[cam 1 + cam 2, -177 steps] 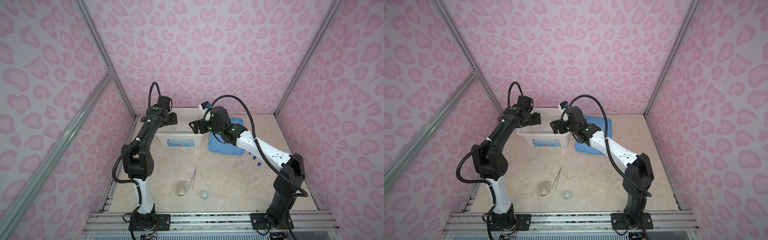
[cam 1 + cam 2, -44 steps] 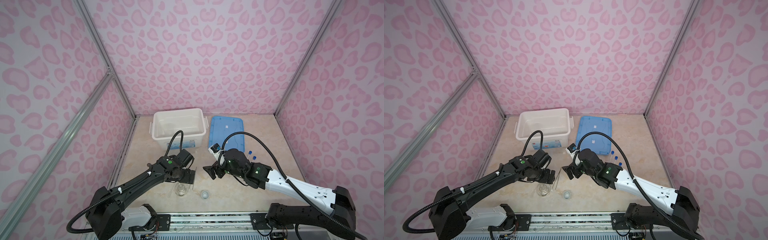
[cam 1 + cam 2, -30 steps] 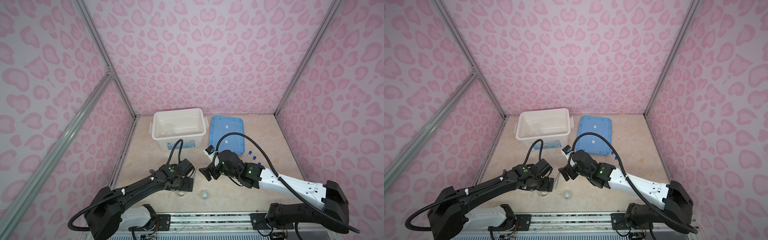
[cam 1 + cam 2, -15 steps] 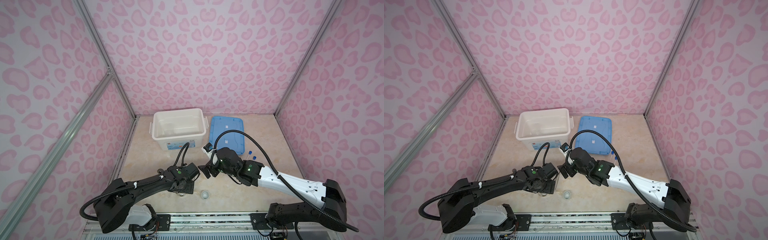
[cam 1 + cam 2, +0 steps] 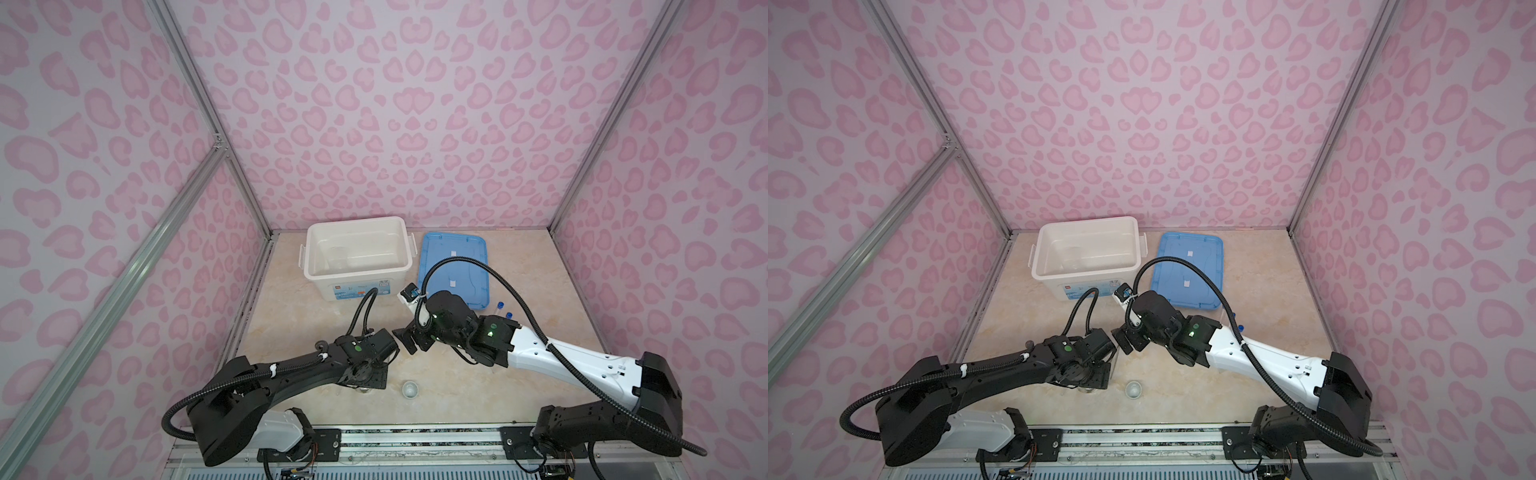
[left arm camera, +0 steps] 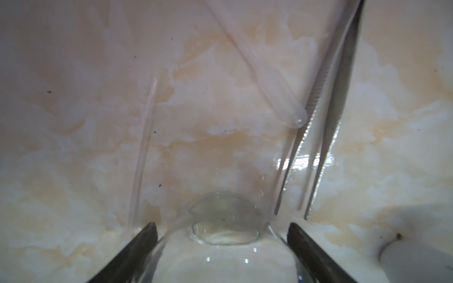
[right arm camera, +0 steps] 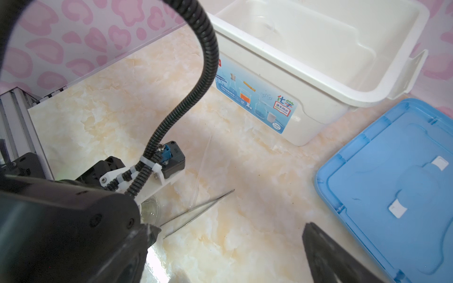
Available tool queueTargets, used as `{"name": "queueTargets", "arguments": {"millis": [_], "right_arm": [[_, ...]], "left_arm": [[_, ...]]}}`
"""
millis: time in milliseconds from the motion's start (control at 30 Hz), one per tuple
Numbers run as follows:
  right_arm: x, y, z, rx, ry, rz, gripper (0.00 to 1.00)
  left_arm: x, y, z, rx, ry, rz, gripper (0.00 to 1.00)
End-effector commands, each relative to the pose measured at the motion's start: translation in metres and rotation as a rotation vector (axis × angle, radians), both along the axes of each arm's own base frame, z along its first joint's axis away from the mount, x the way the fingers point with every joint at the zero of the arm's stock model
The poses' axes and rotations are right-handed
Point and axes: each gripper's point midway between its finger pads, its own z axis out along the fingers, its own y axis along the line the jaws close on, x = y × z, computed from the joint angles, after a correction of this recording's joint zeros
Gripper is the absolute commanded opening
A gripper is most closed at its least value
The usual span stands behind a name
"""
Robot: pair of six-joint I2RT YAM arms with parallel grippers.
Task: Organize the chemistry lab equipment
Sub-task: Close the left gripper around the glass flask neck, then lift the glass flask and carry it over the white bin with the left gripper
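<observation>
A clear glass flask (image 6: 223, 245) stands on the marble table near the front. My left gripper (image 6: 221, 225) straddles it from above, open around it with one finger on each side. In a top view that gripper (image 5: 370, 380) hides most of the flask. Metal tweezers (image 6: 326, 110), a thin glass rod (image 6: 144, 137) and a clear tube (image 6: 269, 80) lie just beyond the flask. A small white cup (image 5: 410, 389) sits to its right. My right gripper (image 7: 232, 226) hovers open over bare table beside the tweezers (image 7: 198, 210). Blue-capped test tubes (image 5: 500, 305) show behind the right arm.
The large white bin (image 5: 353, 277) stands at the back with a clear beaker (image 5: 337, 257) inside. A flat blue lid (image 5: 455, 266) lies to its right. The two grippers sit close together near mid-table, and pink walls close in three sides.
My left gripper has dropped lower over the flask and its jaws have opened a little wider. The right gripper has moved a good way toward the front edge, staying open.
</observation>
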Motion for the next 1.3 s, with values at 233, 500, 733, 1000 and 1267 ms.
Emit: {"name": "queueTargets", "arguments": {"millis": [233, 500, 733, 1000, 1267], "right_arm": [[0.000, -0.006, -0.002, -0.038, -0.011, 0.001, 0.99], [0.001, -0.011, 0.003, -0.019, -0.032, -0.025, 0.98], [0.004, -0.024, 0.024, 0.023, -0.111, -0.056, 0.98], [0.005, -0.025, 0.049, 0.115, -0.163, -0.078, 0.99], [0.021, -0.009, 0.091, 0.208, -0.216, -0.100, 0.98]], "left_arm": [[0.004, -0.008, -0.002, -0.033, -0.011, 0.003, 0.81], [0.010, -0.007, 0.011, -0.039, -0.041, 0.014, 0.69], [0.016, 0.000, 0.030, -0.103, -0.069, 0.047, 0.69], [0.040, 0.010, 0.082, -0.180, -0.159, 0.066, 0.69], [0.103, 0.035, 0.179, -0.186, -0.321, 0.060, 0.69]]}}
